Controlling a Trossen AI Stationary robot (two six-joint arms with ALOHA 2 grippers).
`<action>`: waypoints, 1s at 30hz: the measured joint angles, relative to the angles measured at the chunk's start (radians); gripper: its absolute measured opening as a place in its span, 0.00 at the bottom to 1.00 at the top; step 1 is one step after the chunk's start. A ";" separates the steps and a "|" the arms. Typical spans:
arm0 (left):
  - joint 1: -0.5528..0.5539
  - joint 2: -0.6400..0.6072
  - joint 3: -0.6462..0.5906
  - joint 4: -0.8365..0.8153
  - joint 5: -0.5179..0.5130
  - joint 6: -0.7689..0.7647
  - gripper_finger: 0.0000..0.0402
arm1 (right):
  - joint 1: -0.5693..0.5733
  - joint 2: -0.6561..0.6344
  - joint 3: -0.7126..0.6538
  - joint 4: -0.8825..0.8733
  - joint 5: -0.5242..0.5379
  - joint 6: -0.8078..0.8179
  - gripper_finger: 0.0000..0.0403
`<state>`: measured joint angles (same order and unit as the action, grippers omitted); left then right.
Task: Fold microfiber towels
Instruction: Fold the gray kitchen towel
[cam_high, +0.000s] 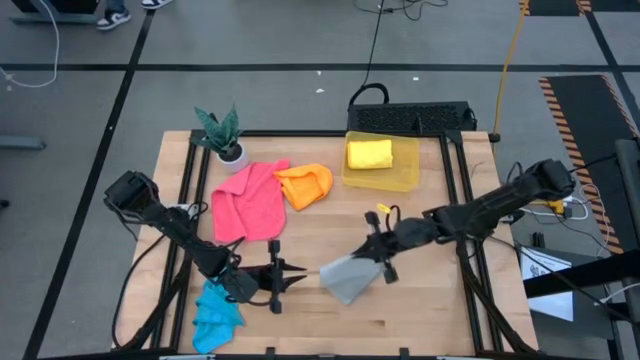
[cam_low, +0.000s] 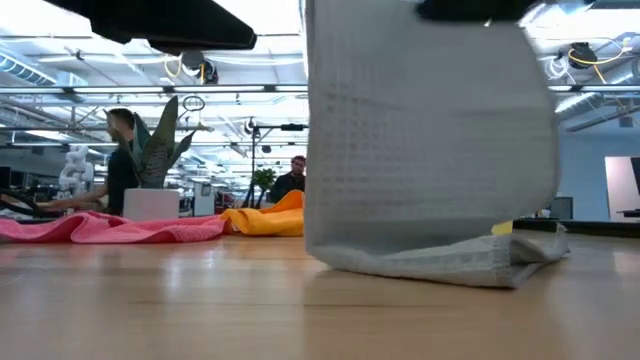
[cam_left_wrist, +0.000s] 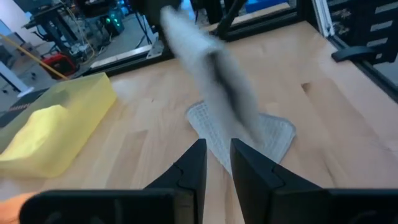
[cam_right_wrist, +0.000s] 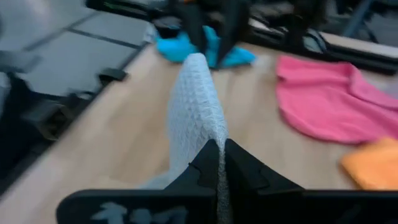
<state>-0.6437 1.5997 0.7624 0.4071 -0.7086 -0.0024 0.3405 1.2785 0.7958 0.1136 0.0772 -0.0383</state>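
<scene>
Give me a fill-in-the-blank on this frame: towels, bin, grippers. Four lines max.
1. The right gripper is shut on the ____ towel, lifting one edge off the table.
2. The yellow towel lies inside the translucent yellow ____.
3. The pink towel touches the ____ towel beside the potted plant.
4. The left gripper sits between the grey towel and the ____ towel.

Missing words: grey; bin; orange; blue
</scene>
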 joint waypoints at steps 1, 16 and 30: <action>0.000 0.000 0.000 -0.008 0.000 -0.003 0.19 | -0.018 0.005 0.000 -0.003 0.000 -0.010 0.01; 0.000 0.000 0.000 -0.044 -0.001 -0.025 0.19 | -0.290 0.216 -0.002 0.158 -0.081 -0.496 0.01; 0.001 0.000 0.000 -0.062 -0.001 -0.047 0.19 | -0.287 0.256 -0.023 0.221 -0.045 -0.626 0.01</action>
<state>-0.6430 1.5997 0.7624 0.3450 -0.7097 -0.0498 0.0532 1.5348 0.7724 0.3351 0.0322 -0.6644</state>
